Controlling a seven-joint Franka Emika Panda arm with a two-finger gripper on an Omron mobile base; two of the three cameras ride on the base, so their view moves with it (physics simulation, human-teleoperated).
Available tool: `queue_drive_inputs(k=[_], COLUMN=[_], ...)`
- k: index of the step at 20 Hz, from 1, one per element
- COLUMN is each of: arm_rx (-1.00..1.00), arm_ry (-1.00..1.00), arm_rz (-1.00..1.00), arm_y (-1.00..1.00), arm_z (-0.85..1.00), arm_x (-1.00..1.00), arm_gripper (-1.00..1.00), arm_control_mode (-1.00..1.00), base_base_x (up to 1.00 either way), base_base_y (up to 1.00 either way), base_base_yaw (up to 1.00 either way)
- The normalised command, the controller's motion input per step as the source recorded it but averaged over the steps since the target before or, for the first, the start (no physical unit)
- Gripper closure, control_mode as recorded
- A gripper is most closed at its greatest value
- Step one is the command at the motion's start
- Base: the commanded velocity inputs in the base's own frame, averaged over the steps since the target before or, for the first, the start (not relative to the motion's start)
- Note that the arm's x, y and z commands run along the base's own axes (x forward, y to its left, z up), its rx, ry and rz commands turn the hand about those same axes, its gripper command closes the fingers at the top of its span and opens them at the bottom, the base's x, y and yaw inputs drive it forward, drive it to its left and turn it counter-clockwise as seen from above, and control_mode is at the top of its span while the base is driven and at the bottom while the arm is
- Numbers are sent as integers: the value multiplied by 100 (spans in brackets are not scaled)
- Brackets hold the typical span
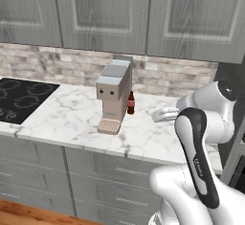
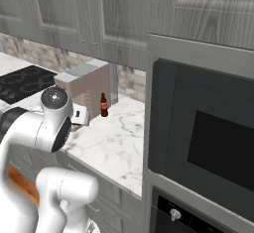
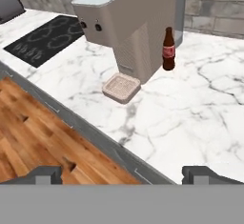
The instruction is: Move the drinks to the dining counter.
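A slim dark brown-red beer bottle [image 1: 130, 103] [image 2: 103, 105] [image 3: 168, 49] with a red label stands upright on the marble counter, just right of a coffee machine. My gripper [image 1: 159, 116] [image 2: 79, 115] [image 3: 123, 174] hovers over the counter to the bottle's right, a short way off and not touching it. It is open, its fingertips [image 3: 47, 173] wide apart with nothing between them. The squat black bottle and the dining counter are out of view.
A beige coffee machine [image 1: 114, 94] [image 3: 125, 30] with a drip tray stands left of the bottle. A black cooktop [image 1: 19, 99] lies at the counter's left end. Grey cabinets hang overhead, and a tall black oven unit [image 2: 198, 143] closes off the right. Wood floor [image 3: 43, 142] runs below the counter [image 3: 200, 118].
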Motion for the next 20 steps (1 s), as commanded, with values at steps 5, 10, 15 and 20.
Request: queue_drive_inputs(k=[5,10,15,20], arm_rx=[0,0,0,0], arm_ry=[-8,-16,-16,-12], arm_rz=[7,10,6,4], arm_y=[23,22,4,0], arm_z=[-29,-27,-6,0], arm_x=[13,7,12,17], arm_gripper=[-100,-100,-100,-100], arm_control_mode=[-100,-100,-100,-100], base_base_x=[0,0,0,0], base_base_y=[0,0,0,0], base_base_yaw=[0,0,0,0])
